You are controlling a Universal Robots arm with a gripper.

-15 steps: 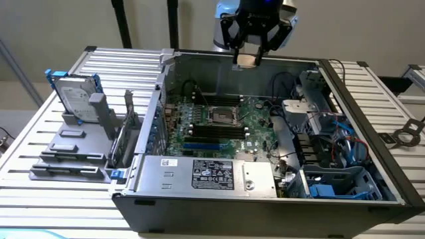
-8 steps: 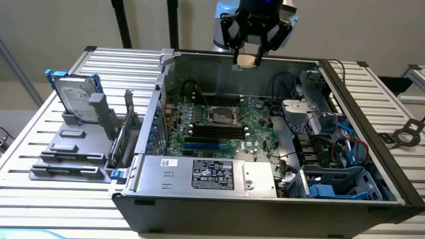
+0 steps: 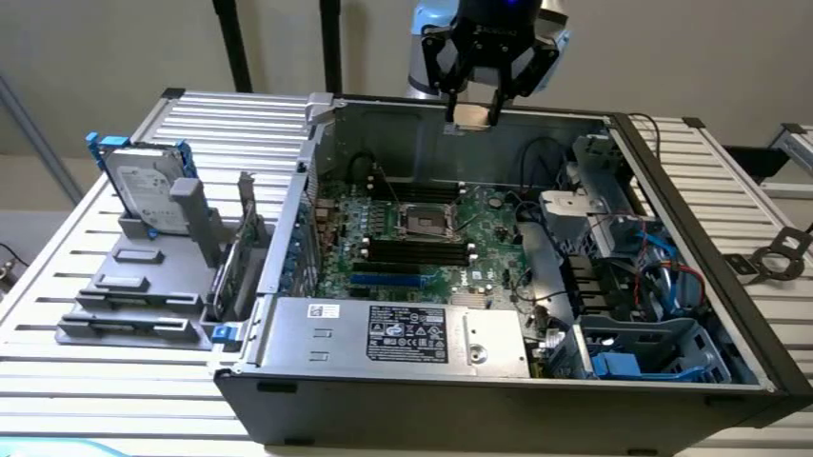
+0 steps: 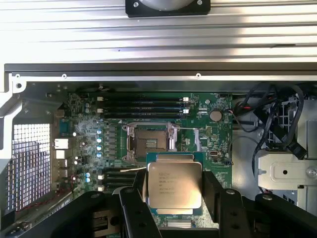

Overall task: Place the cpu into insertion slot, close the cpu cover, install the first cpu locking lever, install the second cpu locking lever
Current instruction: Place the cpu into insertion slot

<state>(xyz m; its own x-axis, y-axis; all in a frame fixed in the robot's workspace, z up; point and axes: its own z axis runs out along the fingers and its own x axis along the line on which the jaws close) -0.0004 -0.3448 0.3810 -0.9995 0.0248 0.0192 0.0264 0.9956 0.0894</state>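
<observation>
My gripper hangs high over the back wall of the open computer case, shut on the cpu. In the wrist view the cpu is a flat square chip with a silver-grey top, clamped between my black fingers. The insertion slot is a square black-framed socket on the green board, well below the chip and uncovered. From the wrist camera the insertion slot has a dark centre with silvery metal on two sides.
Black memory sticks lie beside the socket. A silver power supply fills the case's near side, and cables and drive cages crowd the exterior view's right. A hard drive stands in a grey holder outside the case, on the exterior view's left.
</observation>
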